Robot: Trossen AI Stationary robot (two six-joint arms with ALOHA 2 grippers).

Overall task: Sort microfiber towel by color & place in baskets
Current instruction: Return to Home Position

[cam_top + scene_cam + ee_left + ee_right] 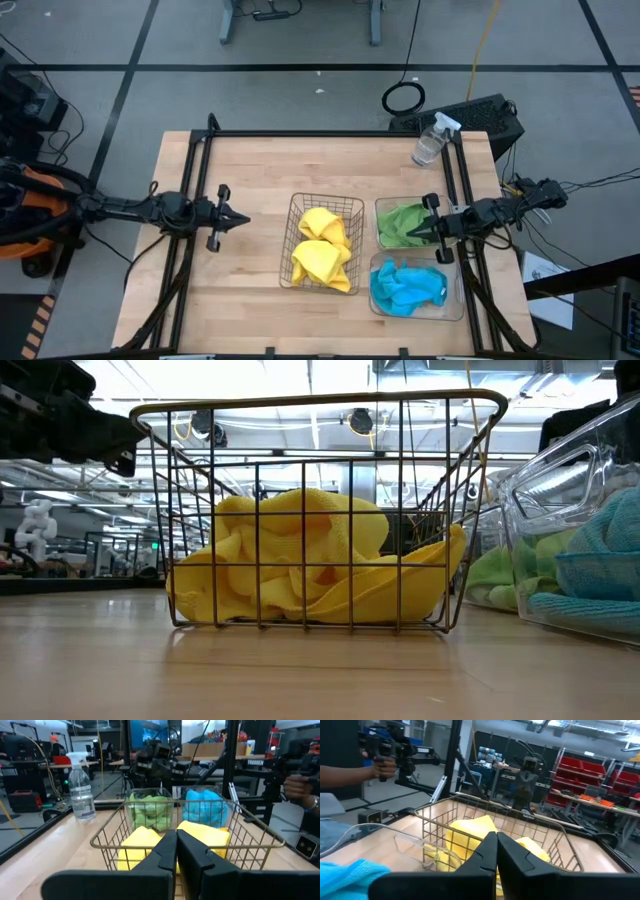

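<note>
Looking down in the high view, the brownish wire-mesh basket (327,197) sits mid-counter (250,170) holding yellow microfiber towels (322,255). At its 3 o'clock a clear plastic tub (378,225) holds a green towel (400,222), at 4 o'clock a second clear tub (455,305) holds blue towels (405,287), and a clear spray bottle (432,140) stands at 1 o'clock. The left arm (150,210) hovers at the basket's 9 o'clock and the right arm (490,212) reaches over the green tub. In the low view the yellow towels lie heaped inside the mesh, and in the wrist views the left jaws and right jaws are each pressed fully together, gripping nothing.
</note>
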